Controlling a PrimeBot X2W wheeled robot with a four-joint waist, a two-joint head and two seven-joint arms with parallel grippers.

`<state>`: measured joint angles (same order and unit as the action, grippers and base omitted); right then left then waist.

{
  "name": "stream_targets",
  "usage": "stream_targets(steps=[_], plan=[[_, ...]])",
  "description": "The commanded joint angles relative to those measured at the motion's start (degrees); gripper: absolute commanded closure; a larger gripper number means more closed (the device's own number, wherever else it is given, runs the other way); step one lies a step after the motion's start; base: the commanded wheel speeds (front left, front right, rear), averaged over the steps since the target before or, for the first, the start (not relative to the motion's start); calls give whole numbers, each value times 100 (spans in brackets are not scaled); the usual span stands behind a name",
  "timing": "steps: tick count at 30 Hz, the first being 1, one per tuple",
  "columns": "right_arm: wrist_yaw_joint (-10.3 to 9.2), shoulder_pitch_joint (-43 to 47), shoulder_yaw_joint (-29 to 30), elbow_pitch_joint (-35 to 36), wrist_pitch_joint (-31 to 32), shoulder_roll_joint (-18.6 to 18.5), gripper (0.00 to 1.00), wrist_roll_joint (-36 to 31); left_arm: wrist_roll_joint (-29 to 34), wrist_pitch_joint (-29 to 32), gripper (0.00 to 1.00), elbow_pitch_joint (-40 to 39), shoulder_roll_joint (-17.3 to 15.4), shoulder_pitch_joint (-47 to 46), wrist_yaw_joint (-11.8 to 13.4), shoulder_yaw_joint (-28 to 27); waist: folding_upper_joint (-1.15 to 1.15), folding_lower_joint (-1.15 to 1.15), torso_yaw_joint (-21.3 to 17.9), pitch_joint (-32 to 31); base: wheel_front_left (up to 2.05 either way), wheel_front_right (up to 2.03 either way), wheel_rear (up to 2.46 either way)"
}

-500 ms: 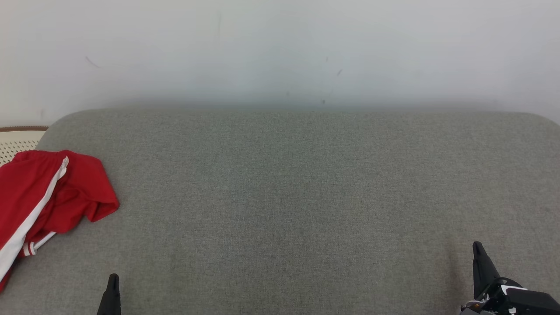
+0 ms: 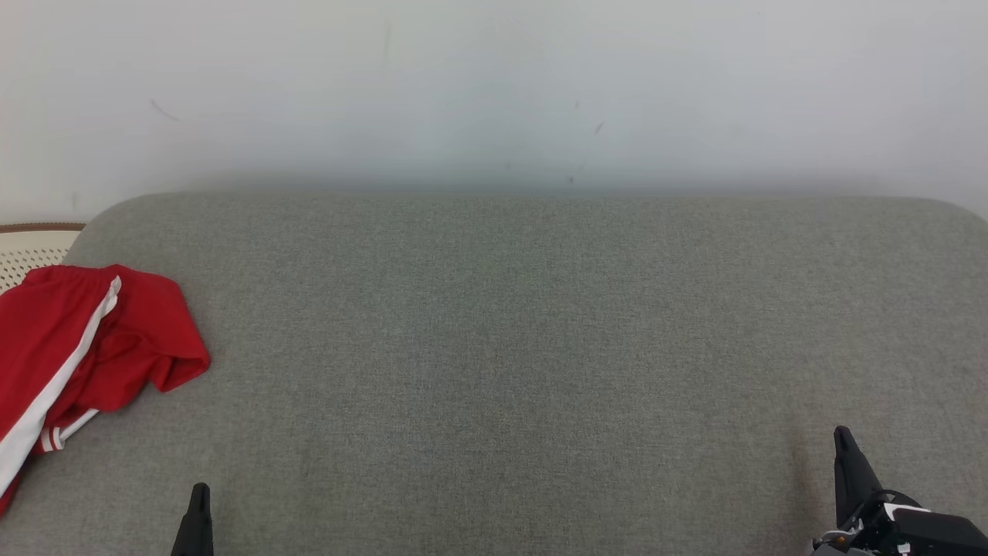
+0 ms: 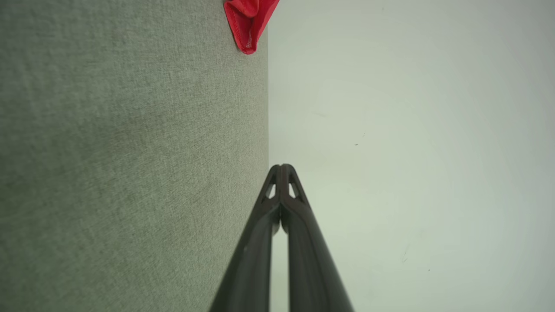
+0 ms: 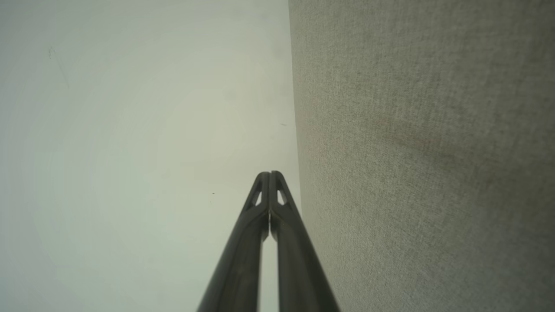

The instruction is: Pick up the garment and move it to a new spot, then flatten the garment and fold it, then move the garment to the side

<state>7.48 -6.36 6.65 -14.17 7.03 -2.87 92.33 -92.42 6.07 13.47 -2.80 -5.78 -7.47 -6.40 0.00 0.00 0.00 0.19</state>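
Note:
The garment (image 2: pixel 77 355) is a pair of red shorts with white side stripes, lying crumpled at the far left of the grey cushioned surface (image 2: pixel 525 340) and running off the picture's left edge. A red corner of the garment (image 3: pixel 248 21) shows at the top of the left wrist view. My left gripper (image 2: pixel 200 494) sits at the lower left, shut and empty, below and to the right of the shorts. In the left wrist view its tips (image 3: pixel 282 167) press together. My right gripper (image 2: pixel 841 434) rests at the lower right, far from the garment, its tips (image 4: pixel 269 173) shut on nothing.
A pale wall (image 2: pixel 494 93) rises behind the cushion's rounded far edge. A perforated cream object with a brown rim (image 2: pixel 35 243) stands at the far left behind the shorts.

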Motion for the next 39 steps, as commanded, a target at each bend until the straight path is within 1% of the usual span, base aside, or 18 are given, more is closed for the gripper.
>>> stream_targets(steps=[1,33,34,39], plan=[[3,3,-4,9,-8,5,100,11,-10,24,100,-5,-20,24,-16,-6,0,0,0,0,0,0,0],[3,3,-3,9,-7,5,100,11,-10,23,100,-5,-20,25,-16,-6,0,0,0,0,0,0,0],[0,0,0,0,0,0,0,0,0,0,0,0,0,0,0,0,0,0,0,0,0,0,0],[-1,130,-9,-189,-6,24,0,-9,11,-25,0,177,59,99,3,12,0,0,-1,5,0,0,0]])
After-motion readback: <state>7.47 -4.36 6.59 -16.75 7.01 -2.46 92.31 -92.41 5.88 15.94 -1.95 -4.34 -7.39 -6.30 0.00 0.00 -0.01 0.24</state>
